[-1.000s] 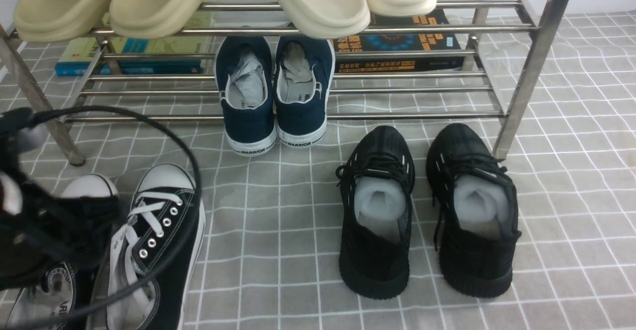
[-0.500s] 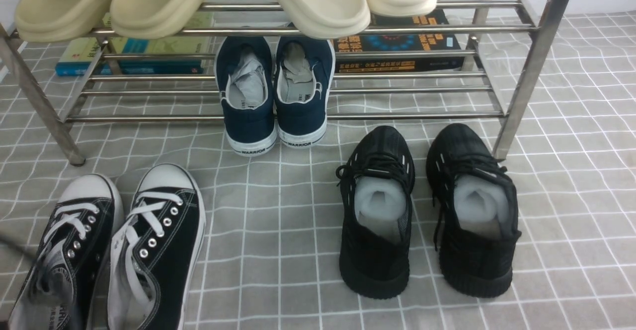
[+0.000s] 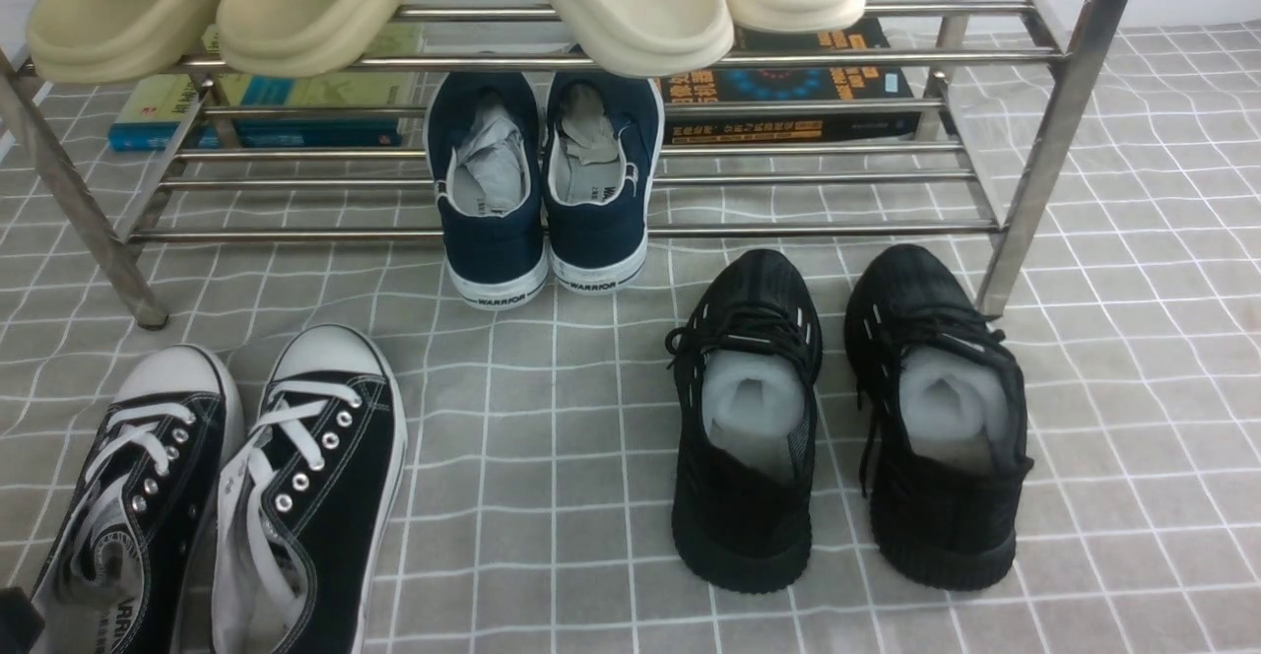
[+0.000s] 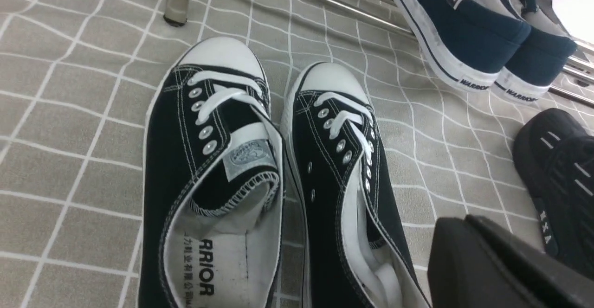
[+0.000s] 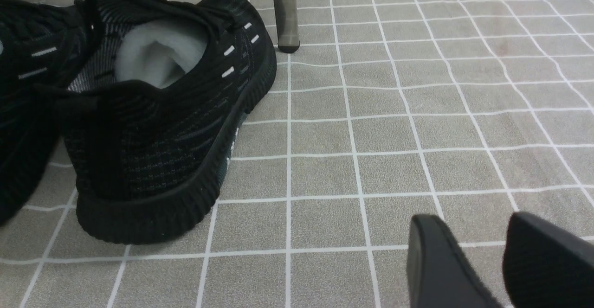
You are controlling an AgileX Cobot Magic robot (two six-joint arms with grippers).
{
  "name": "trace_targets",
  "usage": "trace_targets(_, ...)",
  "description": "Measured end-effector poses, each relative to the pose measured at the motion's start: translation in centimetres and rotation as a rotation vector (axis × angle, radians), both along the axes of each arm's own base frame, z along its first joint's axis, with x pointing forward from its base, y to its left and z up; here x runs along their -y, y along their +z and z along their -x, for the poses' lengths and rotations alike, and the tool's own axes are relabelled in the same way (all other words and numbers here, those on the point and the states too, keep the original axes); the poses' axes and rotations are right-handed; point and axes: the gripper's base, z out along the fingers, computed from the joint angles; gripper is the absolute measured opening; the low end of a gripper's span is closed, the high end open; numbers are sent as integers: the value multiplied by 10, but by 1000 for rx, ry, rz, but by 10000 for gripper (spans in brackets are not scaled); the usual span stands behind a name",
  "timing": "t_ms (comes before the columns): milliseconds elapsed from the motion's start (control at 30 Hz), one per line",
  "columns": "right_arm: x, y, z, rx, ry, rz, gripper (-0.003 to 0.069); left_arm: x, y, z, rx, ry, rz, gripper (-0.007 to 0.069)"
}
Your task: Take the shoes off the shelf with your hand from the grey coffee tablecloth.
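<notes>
Sneakers (image 3: 330,437): blk canvas, wht laces/toe caps, silver eyelets, side-by-side.

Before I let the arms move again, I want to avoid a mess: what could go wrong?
The white-laced sneakers sit close beside each other, so reaching for one might nudge its neighbour.

The loose laces of the all-black knit shoes could snag a passing finger.

The heels of the navy shoes jut past the rack's front bar, so a careless sweep might knock them.

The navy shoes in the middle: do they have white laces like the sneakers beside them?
No, the navy shoes show no laces.
</notes>
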Motion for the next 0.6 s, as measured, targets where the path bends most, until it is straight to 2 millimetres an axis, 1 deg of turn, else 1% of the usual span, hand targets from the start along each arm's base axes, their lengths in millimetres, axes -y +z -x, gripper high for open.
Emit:
trace_targets(133, 0, 0, 0, 0, 0, 0, 239, -1, 0, 0, 8, 5, -15, 12)
trace_targets(233, 0, 0, 0, 0, 0, 0, 239, 0, -5, -3, 19, -9, -62, 18)
trace_targets(367, 0, 0, 0, 0, 0, 0, 239, 2, -16, -5, 28, -48, -193, 21)
trace_targets(467, 0, 0, 0, 0, 0, 0, 239, 4, -28, -8, 17, -52, -257, 22)
trace_targets(600, 0, 0, 0, 0, 0, 0, 239, 2, -41, -8, 47, 21, -306, 22)
